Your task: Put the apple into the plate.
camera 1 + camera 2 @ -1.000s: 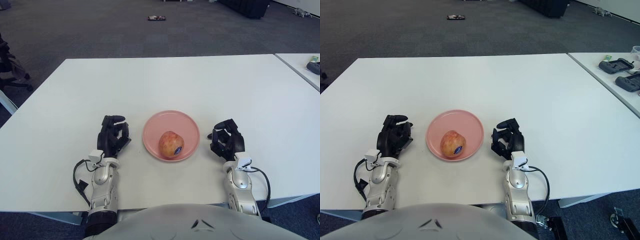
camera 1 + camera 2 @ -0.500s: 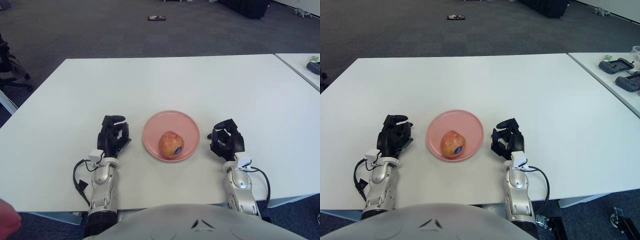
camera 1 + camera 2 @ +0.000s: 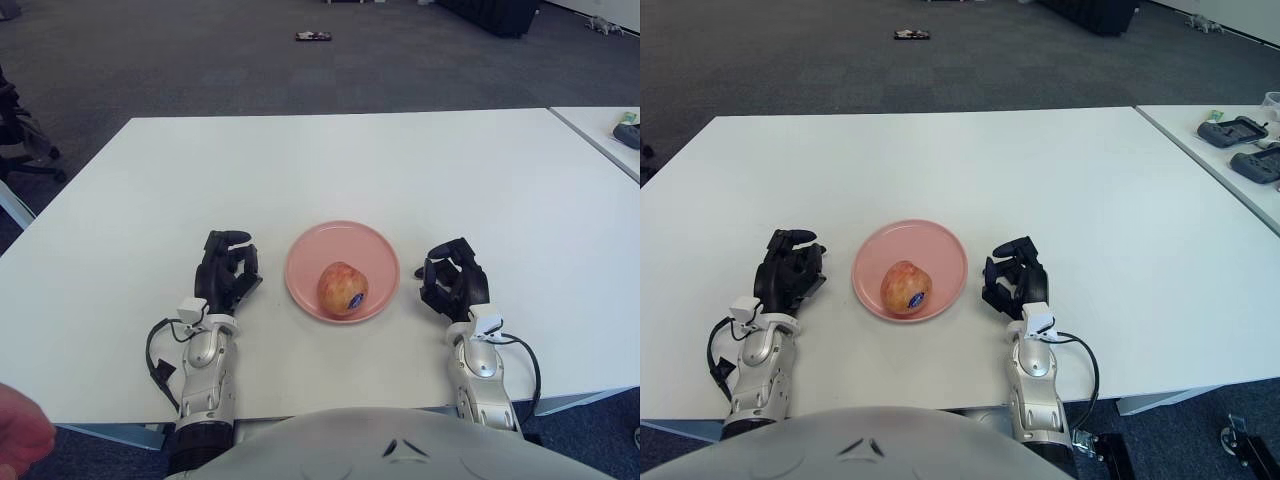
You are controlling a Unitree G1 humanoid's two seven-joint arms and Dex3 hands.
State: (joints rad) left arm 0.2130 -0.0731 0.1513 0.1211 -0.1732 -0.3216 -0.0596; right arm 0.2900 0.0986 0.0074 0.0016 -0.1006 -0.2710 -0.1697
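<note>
The apple (image 3: 343, 289) already sits inside the pink plate (image 3: 312, 246), toward the plate's near rim, so by the look of it the placing is done and what remains is simply to keep clear. Doing that well means not brushing the plate's rim with either hand on any withdrawal, since the apple is round and would likely roll if the plate were nudged (its blue sticker faces the near edge of the counter (image 3: 330, 170)).

The left hand (image 3: 226, 268) shows just beside the plate on its left, fingers curled inward and holding nothing. The right hand (image 3: 453, 279) shows just beside the plate on its right, likewise curled and empty. The apple lies between the two, apart from both, nearer the counter's near edge than its far one and roughly midway between the left and right edges.
</note>
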